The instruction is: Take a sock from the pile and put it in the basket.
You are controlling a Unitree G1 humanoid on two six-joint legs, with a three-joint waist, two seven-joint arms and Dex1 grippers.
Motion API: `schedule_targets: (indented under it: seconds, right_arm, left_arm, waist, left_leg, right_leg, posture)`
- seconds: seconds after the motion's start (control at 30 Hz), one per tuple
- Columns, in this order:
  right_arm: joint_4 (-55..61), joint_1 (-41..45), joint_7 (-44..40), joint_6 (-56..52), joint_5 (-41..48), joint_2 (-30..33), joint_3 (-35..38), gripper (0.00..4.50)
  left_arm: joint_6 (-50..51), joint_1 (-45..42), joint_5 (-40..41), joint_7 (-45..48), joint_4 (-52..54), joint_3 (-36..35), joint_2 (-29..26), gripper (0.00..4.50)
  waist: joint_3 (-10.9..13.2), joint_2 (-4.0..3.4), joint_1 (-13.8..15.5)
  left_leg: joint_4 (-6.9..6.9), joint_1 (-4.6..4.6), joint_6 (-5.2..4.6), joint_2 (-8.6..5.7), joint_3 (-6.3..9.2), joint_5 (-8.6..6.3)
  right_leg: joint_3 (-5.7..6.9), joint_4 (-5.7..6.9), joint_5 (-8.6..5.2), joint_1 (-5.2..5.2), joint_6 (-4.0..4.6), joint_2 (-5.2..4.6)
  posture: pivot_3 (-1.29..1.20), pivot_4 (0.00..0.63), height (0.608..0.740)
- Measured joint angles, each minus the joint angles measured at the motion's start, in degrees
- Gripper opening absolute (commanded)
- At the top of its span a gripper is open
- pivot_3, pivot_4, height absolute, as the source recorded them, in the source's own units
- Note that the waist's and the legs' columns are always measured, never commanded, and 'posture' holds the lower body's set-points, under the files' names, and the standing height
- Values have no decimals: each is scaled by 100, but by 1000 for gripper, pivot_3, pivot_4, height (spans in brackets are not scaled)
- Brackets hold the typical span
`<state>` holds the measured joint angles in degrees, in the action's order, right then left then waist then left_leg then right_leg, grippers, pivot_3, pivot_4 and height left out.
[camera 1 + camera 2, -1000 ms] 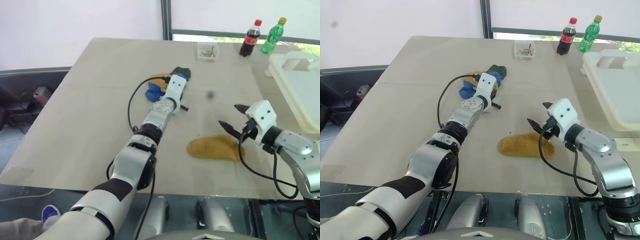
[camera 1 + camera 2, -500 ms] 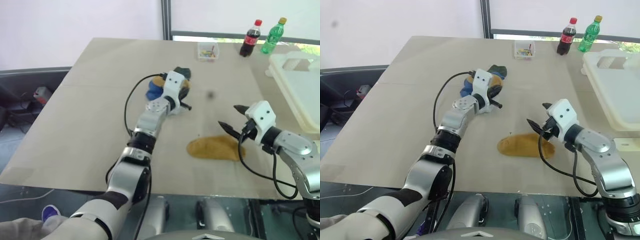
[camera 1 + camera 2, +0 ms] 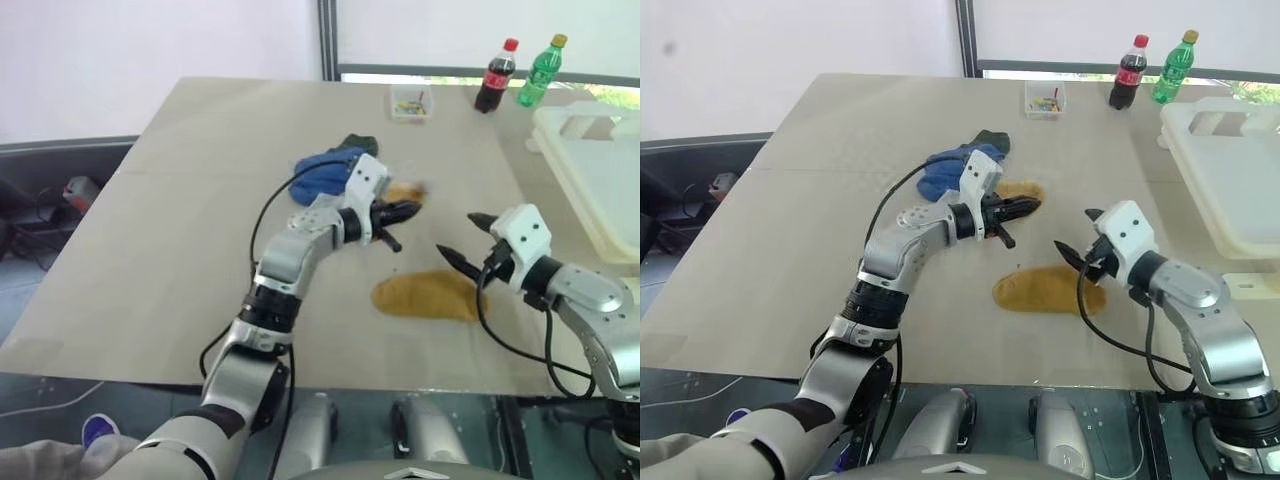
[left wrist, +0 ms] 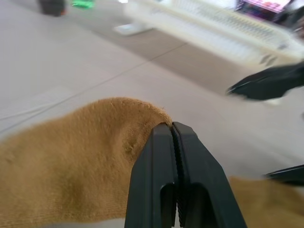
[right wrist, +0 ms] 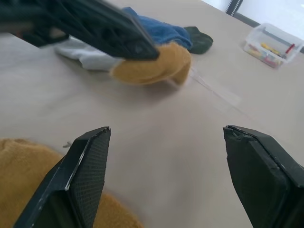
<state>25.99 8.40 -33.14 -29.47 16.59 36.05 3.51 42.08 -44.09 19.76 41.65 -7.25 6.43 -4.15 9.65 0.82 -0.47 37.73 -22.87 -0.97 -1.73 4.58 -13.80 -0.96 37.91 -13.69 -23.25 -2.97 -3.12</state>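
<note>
We have a mustard sock [image 3: 1023,190] pinched by its edge in the left gripper [image 3: 1032,205], whose two black fingers are pressed shut on the fabric, as the left wrist view shows plainly; the sock hangs just clear of the pile [image 3: 958,162], which lies at about eleven o'clock from it on the surface [image 3: 820,200]. The step in hand, as we judge it, is to place the held sock on the surface; the basket [image 3: 1230,190] stands well apart at the three o'clock edge of the surface. To do it well we should keep the pinch firm, since only a fold of cloth is held, lift enough that the trailing end clears the surface, and keep clear of the right gripper [image 3: 1077,237]. A second mustard sock [image 3: 1045,290] lies flat at about six o'clock from the held one, and we should not drag it along. Our left arm reaches across with its forearm angled toward three o'clock, the gripper roughly level. Our right gripper hovers just above the flat sock's three o'clock end with its fingers spread wide and nothing between them.
</note>
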Motion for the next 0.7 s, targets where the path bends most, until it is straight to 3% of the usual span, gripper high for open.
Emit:
schedule_targets:
  seconds: [0.17, 0.33, 0.47, 0.7]
  right_arm:
    - [25, -163, 1, -37, 28, 64, 278, 3940]
    - [57, -346, 3, -40, 23, 74, 373, 3940]
    - [123, -418, 29, -41, 3, 62, 365, 3940]
    - [124, -434, 102, -74, -50, 18, 284, 3940]
  left_arm:
    - [1039, -296, 1012, -145, 231, -701, 138, 101]
    - [1601, -521, 1650, -980, -74, -1785, 234, 101]
    - [1769, -447, 1694, -1743, -556, -2392, 172, 101]
    - [1915, 489, 1528, -2495, -649, -2661, -201, 101]
  waist:
    - [0, 0, -27]
    - [0, 0, -40]
    - [0, 0, -27]
    - [1, 2, 20]
  left_leg:
    - [3, 3, 0, 0, -1, 0]
    - [3, 9, 0, 0, -5, 0]
    - [4, 8, 0, 0, -5, 0]
    - [5, 3, 4, -1, -1, 2]
  right_leg:
    - [-1, 4, 0, 0, 0, 2]
    - [-5, 7, 0, 1, 0, 5]
    - [-7, 6, 0, 1, -1, 3]
    - [-5, 5, 1, -2, 0, -2]
  posture:
    - [0, 150, 740]
    - [0, 150, 740]
    - [0, 150, 740]
    - [0, 150, 740]
